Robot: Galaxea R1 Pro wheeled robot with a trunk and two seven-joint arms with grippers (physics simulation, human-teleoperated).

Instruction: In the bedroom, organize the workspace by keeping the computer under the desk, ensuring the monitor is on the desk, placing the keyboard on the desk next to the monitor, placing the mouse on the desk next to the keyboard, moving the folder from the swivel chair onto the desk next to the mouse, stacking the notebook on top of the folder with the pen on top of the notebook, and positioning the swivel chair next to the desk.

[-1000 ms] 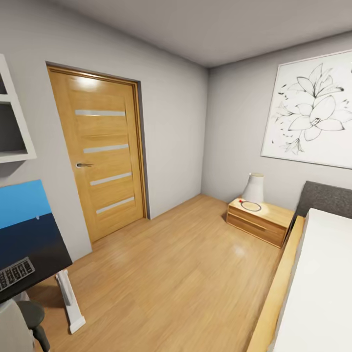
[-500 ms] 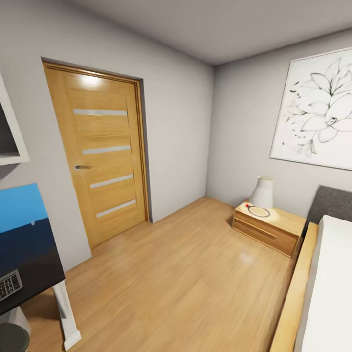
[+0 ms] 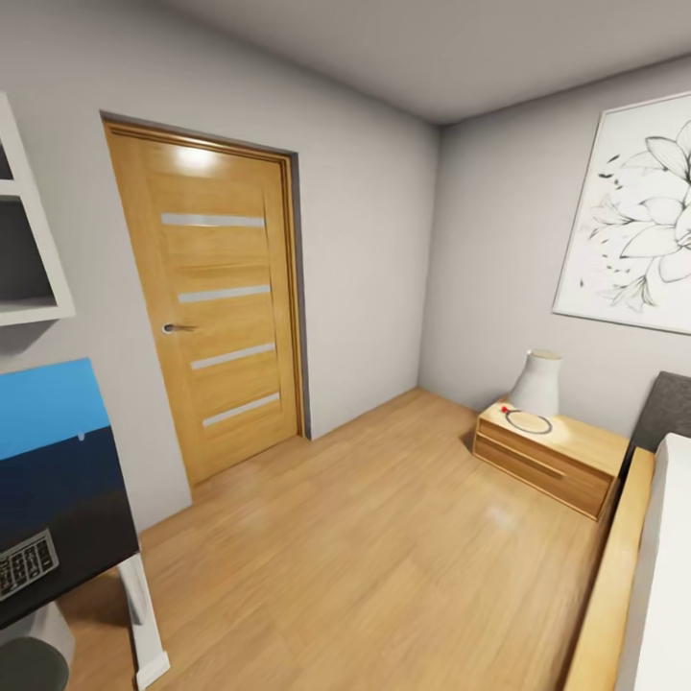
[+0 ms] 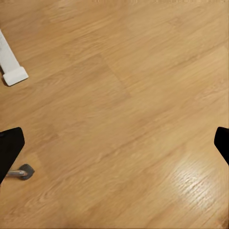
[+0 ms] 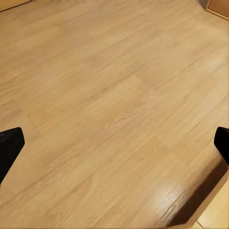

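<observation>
Head view: the glossy black-topped bench (image 3: 67, 518) juts in at eight o'clock, its corner ending over a white leg (image 3: 142, 614) planted on the light wood plank floor (image 3: 384, 557). On its near edge lies the end of a flat black keyboard with grey keys (image 3: 24, 564); behind it a bright blue surface (image 3: 48, 408) fills the bench's far part — what it is cannot be told. A dark rounded chair part (image 3: 29, 664) sits below the bench edge at seven o'clock. From the bench corner the floor runs open past the closed oak door with frosted strips (image 3: 223, 307) at ten o'clock, over to the low light-wood nightstand (image 3: 552, 459) with a white lamp (image 3: 537, 382) at three o'clock and the bed's wooden side rail (image 3: 609, 595) at four o'clock.

Left wrist view: the left pincer (image 4: 114, 143) is spread wide over bare planks, with the white leg's foot (image 4: 12, 71) and a chrome castor arm (image 4: 21, 171) near its edge.

Right wrist view: the right pincer (image 5: 114, 143) is likewise released — fingertips (image 5: 9, 143) far apart above open floor.
</observation>
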